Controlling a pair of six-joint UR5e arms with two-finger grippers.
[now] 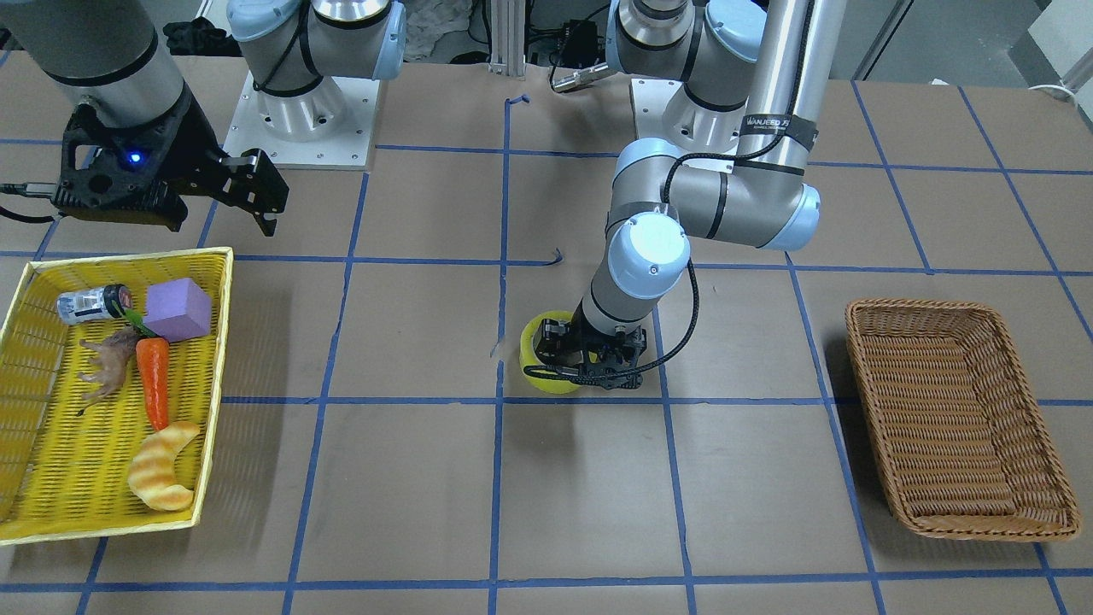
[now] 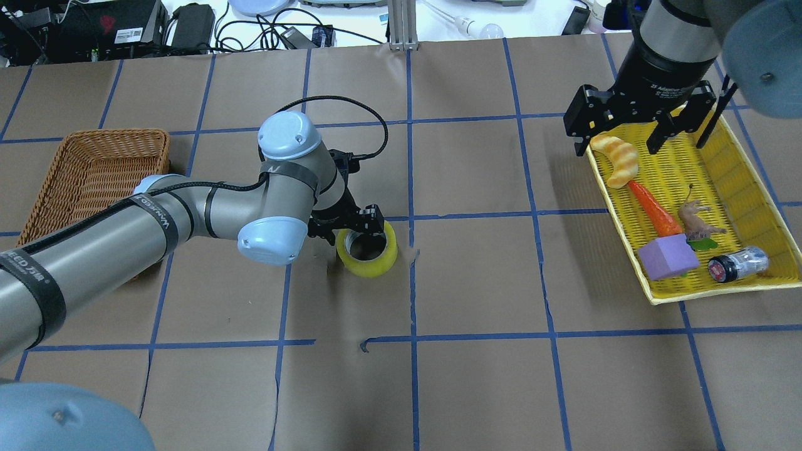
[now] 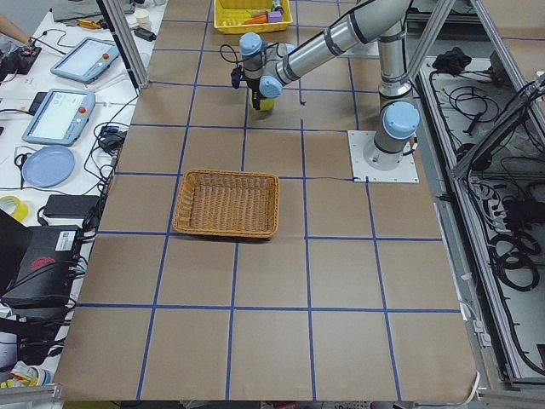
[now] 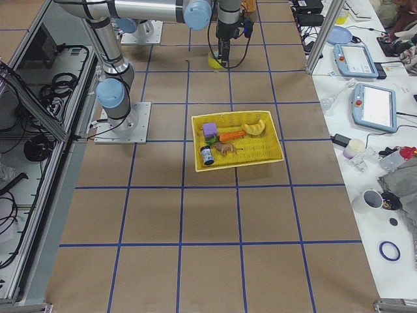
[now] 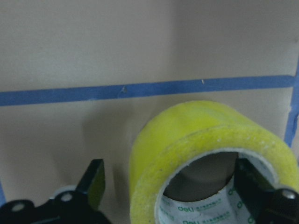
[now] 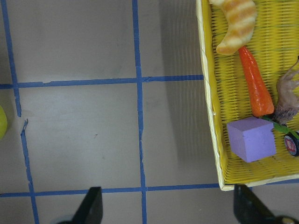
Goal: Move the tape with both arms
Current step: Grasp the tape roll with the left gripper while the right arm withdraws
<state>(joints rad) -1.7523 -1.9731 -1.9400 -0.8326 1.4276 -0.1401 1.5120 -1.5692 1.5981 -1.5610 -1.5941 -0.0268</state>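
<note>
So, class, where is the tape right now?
In the overhead view, the tape lies just left of the central blue line, between the two baskets, with the left tool straddling its wall.

Next to the left fingers (image 5: 93, 182), which are matt black and hard-looking, the tape (image 5: 187, 140) is glossy translucent yellow film. It is faintly hazy at the edge and wound on a matt whitish cardboard core with print inside. Under those fingers the worktop (image 2: 476, 282) is smooth and matt brown, with blue tape lines, creased and torn in places. Beside the right fingers (image 6: 93, 205), also matt black, the tray (image 6: 212, 116) is woven yellow plastic with a slight sheen. In it the block (image 6: 250, 139) looks like matt foam and the carrot (image 6: 254, 84) like smooth plastic. Well away from both pairs of fingers, the basket (image 2: 94, 169) is rough brown wicker. The arms (image 2: 113, 241) are satin silver metal with glossy pale blue caps (image 2: 289, 134).
</note>
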